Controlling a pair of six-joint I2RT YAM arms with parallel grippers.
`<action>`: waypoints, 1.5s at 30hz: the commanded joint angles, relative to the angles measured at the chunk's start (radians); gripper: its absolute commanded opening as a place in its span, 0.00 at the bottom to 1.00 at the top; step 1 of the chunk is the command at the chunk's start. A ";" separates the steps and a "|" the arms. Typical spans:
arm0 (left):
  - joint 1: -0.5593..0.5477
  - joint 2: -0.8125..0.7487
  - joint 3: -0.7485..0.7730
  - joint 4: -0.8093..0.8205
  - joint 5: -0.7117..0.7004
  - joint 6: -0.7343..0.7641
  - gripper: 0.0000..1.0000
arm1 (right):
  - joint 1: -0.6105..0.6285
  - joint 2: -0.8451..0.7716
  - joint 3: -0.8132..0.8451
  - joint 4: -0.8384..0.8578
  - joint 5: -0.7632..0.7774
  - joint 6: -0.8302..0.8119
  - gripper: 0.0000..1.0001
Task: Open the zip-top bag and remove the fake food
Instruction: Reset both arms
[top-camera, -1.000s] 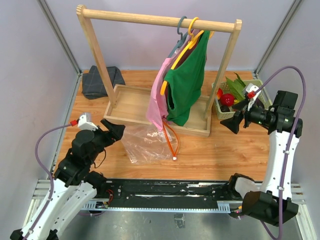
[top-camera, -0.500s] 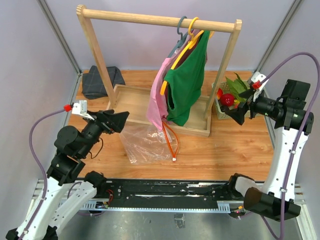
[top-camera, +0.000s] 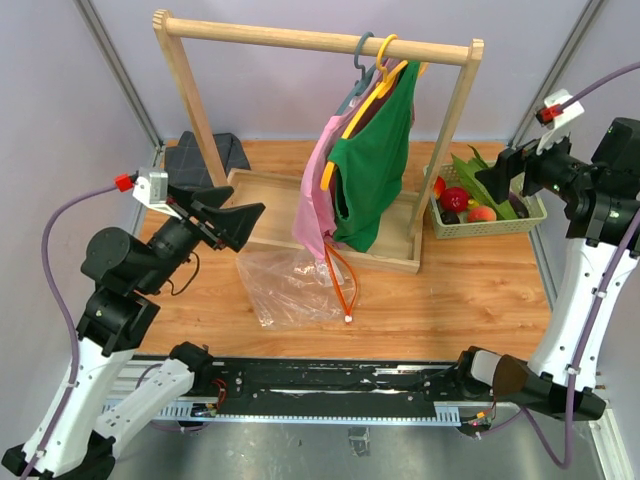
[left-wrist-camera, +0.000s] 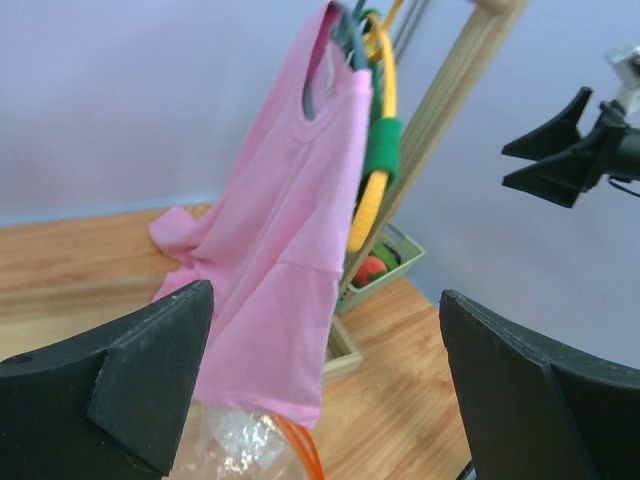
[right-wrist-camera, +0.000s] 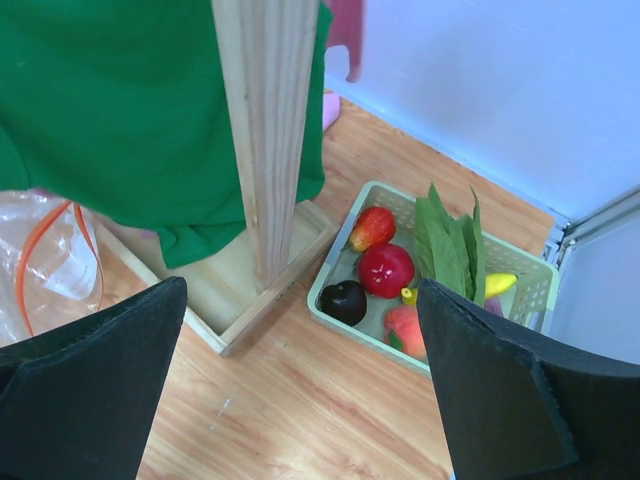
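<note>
Nearest the camera, both claws hung in the air with nothing in them. The left gripper (top-camera: 238, 222), at the left of the overhead frame, had its jaws spread wide, and the right gripper (top-camera: 492, 178), up at the right edge, was just as wide open. Between them, lower middle, the zip-top bag (top-camera: 288, 287) lay flat on the table (top-camera: 450, 300), its orange zip strip (top-camera: 346, 280) curling down to the white slider (top-camera: 349, 318). The bag's far edge was tucked under the pink garment (top-camera: 312, 210), so I couldn't see that bit, and the wrist cams only caught slivers of it at the frame edges. Further back on the right, the fake food (right-wrist-camera: 385, 270) sat in the green basket (right-wrist-camera: 530, 268), well apart from the bag. In the overhead view the rack post (top-camera: 445, 150) and the right claw covered part of it, and the yellow piece (right-wrist-camera: 497, 283) was mostly buried behind the leaves (right-wrist-camera: 445, 240).
</note>
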 joint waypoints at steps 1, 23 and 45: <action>0.006 0.025 0.083 0.050 0.102 0.031 0.99 | -0.019 0.015 0.096 0.040 0.014 0.131 0.98; 0.006 0.159 0.274 -0.009 0.102 0.093 0.99 | -0.050 0.062 0.335 -0.012 0.033 0.394 0.98; 0.006 0.212 0.328 -0.030 0.064 0.124 0.99 | -0.051 0.068 0.355 -0.021 0.023 0.369 0.98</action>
